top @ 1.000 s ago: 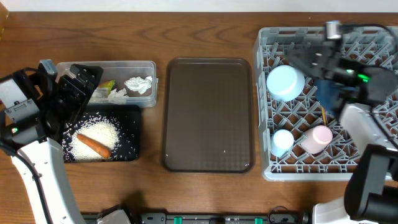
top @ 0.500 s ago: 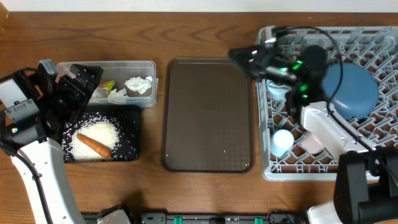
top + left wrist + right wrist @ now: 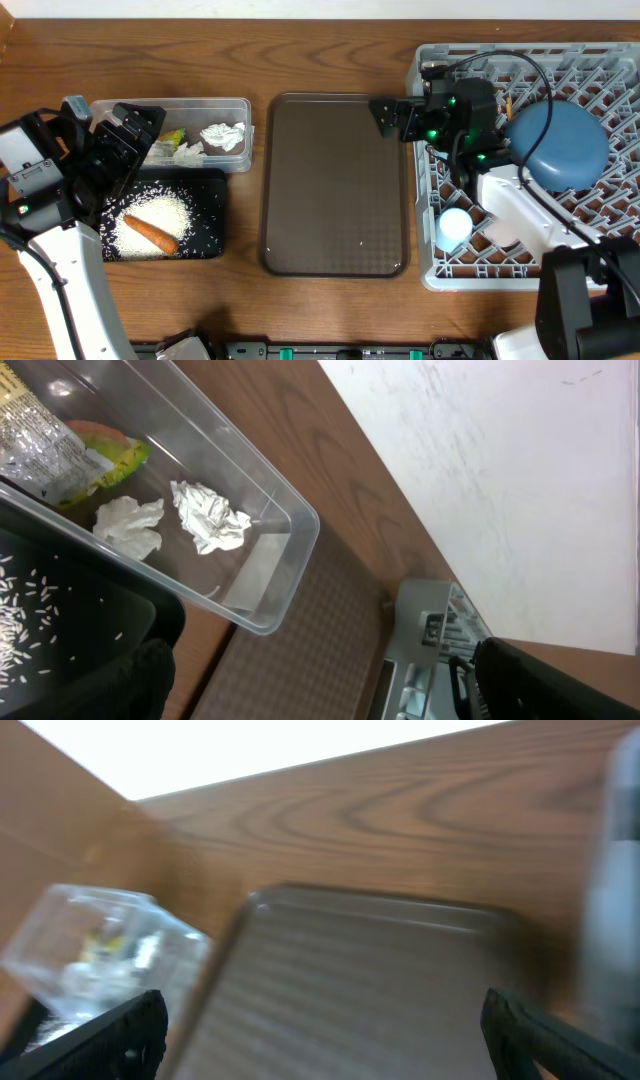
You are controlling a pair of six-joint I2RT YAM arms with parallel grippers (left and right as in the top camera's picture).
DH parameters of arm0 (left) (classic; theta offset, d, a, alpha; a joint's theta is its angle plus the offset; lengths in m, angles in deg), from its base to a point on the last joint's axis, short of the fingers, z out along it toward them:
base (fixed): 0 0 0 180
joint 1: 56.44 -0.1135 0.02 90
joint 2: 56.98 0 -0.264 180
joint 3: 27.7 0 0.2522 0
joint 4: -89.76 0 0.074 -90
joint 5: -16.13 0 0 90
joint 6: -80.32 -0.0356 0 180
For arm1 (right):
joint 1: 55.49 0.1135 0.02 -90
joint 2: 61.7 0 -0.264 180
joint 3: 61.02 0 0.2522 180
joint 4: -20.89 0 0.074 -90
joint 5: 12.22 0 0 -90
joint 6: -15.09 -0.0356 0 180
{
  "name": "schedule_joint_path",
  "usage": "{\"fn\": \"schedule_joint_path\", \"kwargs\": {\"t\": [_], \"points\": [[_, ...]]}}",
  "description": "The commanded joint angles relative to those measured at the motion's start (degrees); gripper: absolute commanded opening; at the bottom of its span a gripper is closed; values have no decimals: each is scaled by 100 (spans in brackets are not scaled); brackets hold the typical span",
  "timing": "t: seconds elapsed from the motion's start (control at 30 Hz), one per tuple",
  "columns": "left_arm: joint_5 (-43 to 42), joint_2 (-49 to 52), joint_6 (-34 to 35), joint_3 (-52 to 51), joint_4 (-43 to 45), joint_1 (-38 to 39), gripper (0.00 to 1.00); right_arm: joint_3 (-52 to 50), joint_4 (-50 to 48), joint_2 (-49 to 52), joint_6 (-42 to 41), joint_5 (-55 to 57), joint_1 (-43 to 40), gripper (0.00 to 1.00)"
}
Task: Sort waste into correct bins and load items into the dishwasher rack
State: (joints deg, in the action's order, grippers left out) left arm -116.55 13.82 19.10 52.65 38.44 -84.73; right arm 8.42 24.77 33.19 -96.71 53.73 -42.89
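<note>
Hanging at the left rim of the dishwasher rack (image 3: 600,65), right gripper (image 3: 392,118) is spread wide, apparently empty (blurred view); dark-blue plate (image 3: 558,148) lies to its right, racked; left gripper (image 3: 132,135), also wide, is farther

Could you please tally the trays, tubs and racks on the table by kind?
Trays: 2 (black tray, brown tray)
Tub: 1 (clear tub)
Rack: 1 (grey rack)
Total: 4
</note>
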Motion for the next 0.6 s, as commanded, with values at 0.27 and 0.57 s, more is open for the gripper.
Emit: {"fn": "schedule_joint_path", "kwargs": {"t": [0.27,0.57], "points": [[-11,-81,46,116,-17,-26,98,1412,3346,-1714,1244,1344,-763,99],[-11,-81,46,116,-17,-24,98,1578,3803,-2662,1440,1764,-804,99]]}}
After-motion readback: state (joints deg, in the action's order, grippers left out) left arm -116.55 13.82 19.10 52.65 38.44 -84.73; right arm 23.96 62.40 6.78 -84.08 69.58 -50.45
